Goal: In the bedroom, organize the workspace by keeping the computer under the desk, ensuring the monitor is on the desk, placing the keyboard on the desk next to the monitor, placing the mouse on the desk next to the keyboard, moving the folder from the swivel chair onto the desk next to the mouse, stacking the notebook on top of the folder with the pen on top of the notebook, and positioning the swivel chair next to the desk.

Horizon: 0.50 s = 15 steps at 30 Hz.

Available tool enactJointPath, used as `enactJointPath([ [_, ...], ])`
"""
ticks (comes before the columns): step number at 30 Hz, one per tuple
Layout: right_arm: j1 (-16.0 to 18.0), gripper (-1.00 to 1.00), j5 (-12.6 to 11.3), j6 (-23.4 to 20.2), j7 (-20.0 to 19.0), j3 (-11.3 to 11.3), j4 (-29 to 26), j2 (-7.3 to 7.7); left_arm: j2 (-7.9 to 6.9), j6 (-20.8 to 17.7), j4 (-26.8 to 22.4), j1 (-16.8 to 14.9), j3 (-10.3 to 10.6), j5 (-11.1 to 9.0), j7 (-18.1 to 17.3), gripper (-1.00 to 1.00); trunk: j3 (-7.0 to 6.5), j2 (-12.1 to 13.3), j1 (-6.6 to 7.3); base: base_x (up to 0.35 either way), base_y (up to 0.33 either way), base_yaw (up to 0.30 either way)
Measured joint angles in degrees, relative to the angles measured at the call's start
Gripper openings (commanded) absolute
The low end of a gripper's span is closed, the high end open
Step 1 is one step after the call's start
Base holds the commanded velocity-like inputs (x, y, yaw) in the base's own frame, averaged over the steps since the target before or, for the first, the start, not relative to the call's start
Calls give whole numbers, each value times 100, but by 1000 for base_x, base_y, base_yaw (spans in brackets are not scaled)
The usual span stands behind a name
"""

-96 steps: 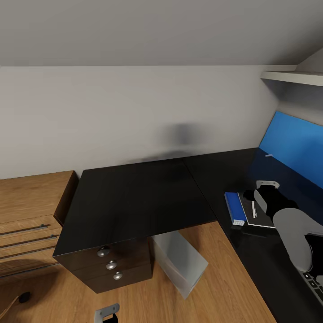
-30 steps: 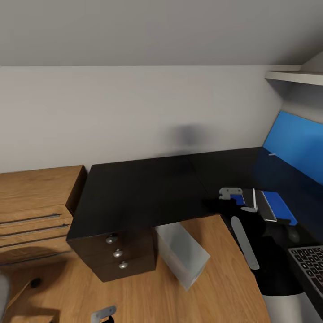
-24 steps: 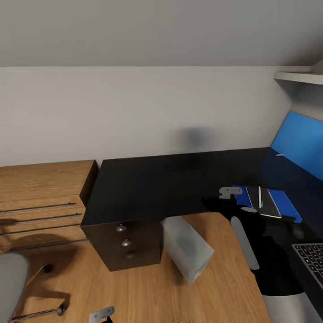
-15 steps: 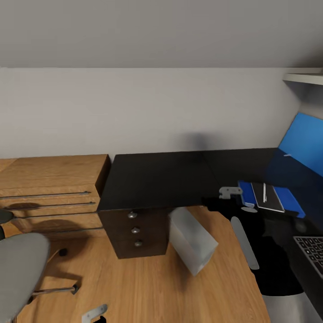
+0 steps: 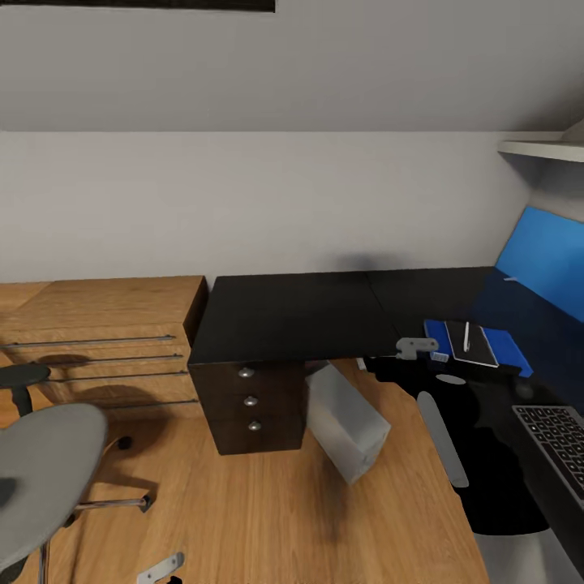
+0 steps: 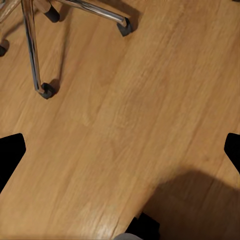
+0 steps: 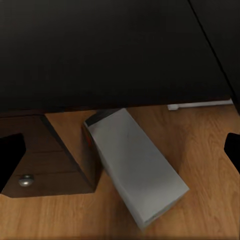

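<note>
So the desk is the anchor here. The swivel chair sits well off its drawer end, out on the floor, so my guess is it's next to get rolled in. The computer is tucked partly under the desk, beside the drawers. On the desk's far wing the folder carries the notebook and pen, keyboard nearby. Both the left gripper and right gripper are spread wide, holding nothing.
</note>
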<state>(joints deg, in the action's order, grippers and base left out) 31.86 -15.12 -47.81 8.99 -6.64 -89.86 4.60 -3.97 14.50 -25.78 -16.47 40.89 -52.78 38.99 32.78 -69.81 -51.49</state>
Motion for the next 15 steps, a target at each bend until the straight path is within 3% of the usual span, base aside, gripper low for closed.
enactJointPath([
  [15, -3, 100, 5, 34, -6, 7, 0, 1, 7, 5, 3, 0, -13, 1, 1, 100, -98, 1, 1, -6, 0, -11],
])
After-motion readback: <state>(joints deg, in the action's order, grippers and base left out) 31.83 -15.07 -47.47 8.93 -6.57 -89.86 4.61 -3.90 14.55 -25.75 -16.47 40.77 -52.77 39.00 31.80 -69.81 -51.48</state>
